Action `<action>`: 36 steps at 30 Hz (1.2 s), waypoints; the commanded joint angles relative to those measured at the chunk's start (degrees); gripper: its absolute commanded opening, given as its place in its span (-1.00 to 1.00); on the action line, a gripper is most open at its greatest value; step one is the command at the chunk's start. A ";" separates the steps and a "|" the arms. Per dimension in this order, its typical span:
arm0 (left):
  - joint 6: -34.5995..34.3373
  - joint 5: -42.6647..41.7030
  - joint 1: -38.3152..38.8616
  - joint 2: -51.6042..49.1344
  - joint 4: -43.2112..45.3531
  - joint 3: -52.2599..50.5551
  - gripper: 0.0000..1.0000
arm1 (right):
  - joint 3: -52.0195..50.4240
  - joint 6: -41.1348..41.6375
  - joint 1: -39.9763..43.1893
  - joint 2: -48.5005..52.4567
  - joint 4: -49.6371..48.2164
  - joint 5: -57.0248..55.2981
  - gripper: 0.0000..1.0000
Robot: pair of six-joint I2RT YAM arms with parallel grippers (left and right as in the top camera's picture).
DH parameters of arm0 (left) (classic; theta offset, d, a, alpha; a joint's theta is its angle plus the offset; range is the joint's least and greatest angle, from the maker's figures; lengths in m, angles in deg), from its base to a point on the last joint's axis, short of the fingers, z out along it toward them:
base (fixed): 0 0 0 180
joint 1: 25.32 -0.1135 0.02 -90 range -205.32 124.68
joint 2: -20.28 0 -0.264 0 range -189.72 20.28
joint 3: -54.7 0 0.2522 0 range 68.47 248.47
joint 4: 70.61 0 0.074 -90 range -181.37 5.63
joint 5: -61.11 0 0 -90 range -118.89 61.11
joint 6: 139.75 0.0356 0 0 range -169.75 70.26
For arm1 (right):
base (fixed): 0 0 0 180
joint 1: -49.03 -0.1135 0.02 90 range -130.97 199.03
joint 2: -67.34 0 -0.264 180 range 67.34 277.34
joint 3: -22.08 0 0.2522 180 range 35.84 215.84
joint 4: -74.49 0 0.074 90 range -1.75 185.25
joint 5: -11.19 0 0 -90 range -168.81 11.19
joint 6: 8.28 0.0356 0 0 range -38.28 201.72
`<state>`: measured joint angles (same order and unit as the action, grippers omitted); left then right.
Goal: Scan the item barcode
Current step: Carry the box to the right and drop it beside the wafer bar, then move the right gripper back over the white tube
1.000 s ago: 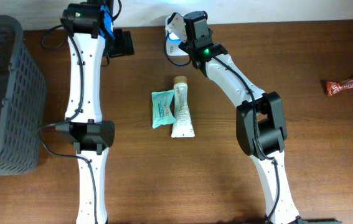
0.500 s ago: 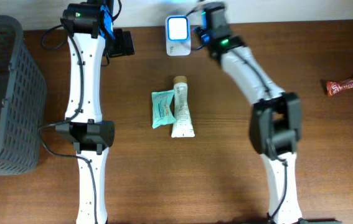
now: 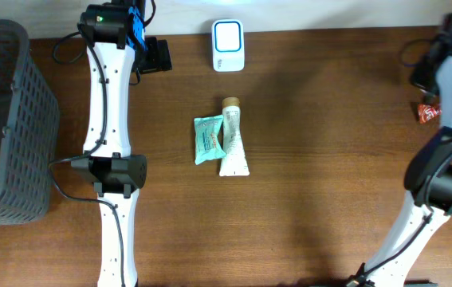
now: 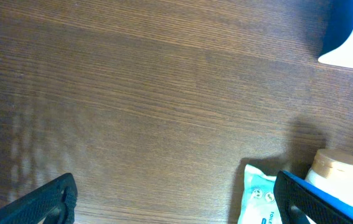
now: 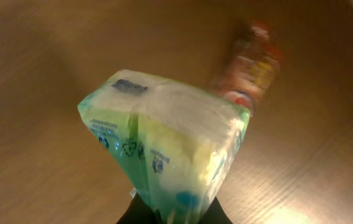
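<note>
left arm (image 3: 102, 96) stretches straight out from its base, left gripper (image 3: 159, 56) pointing down, jaws wide apart. right arm (image 3: 451, 84) reaches far right, right gripper (image 5: 173, 213) pinched on a green packet (image 5: 164, 143).

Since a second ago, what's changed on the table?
The right gripper, shut on a green-and-white packet, swung from above the scanner to the table's right side by the snack bar. The left arm, scanner, tube and teal packet stayed put.
</note>
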<state>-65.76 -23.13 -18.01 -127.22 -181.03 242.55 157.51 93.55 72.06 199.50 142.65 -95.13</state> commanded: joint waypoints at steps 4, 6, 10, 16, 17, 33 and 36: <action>0.50 -0.42 -0.35 -0.57 -0.07 0.07 0.99 | 0.26 17.81 9.18 -1.18 4.98 -0.46 -0.92; 0.50 -0.42 -0.35 -0.57 -0.07 0.07 0.98 | 0.26 20.35 10.51 -1.18 5.53 -0.44 -0.92; 0.50 -0.42 -0.35 -0.57 -0.07 0.07 0.99 | 0.26 20.61 11.10 -1.18 5.90 -0.15 -0.90; 0.50 -0.39 -0.35 -0.57 -0.07 0.07 0.98 | -0.24 20.61 11.06 -1.16 5.88 7.43 -0.40; 0.50 -0.39 -0.35 -0.57 -0.07 0.07 0.98 | -0.39 20.61 11.06 -1.16 5.90 8.46 -0.23; 0.50 -0.42 -0.35 -0.57 -0.07 0.07 0.98 | 1.07 12.61 6.16 -4.07 10.05 17.62 0.97; 0.50 -0.42 -0.35 -0.57 -0.07 0.07 0.98 | 1.60 12.61 4.70 -9.18 12.35 17.64 0.97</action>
<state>-65.76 -23.11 -18.01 -127.22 -181.03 242.55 156.70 106.97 78.01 198.21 153.49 -78.38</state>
